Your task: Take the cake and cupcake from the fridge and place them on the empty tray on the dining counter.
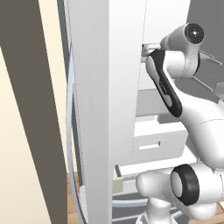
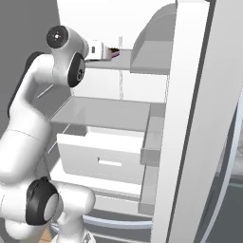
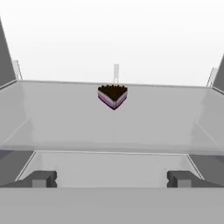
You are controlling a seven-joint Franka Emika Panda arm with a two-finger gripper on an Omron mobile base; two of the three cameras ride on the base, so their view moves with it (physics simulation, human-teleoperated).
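Note:
The fridge [image 2: 190, 118] stands open with my arm reaching onto its upper shelf [image 3: 112, 127]. The cake [image 3: 113, 96], a small wedge with a dark top over pink and white layers, sits near the back of that shelf, point toward me. My gripper [image 3: 112, 178] is open, its fingertips [image 3: 43, 178] wide apart at the shelf's front edge, well short of the cake, and nothing is between them. From the right base view the gripper [image 2: 108, 51] is level with the top shelf. The cupcake, the tray and the dining counter are out of view.
The open fridge door [image 1: 100, 109] rises close on the arm's left, and another door with bins [image 2: 156, 57] stands on the right. Below the hand are a glass shelf [image 2: 102, 114] and a white drawer [image 2: 102, 159]. The shelf's grey side walls [image 3: 6, 57] flank the hand.

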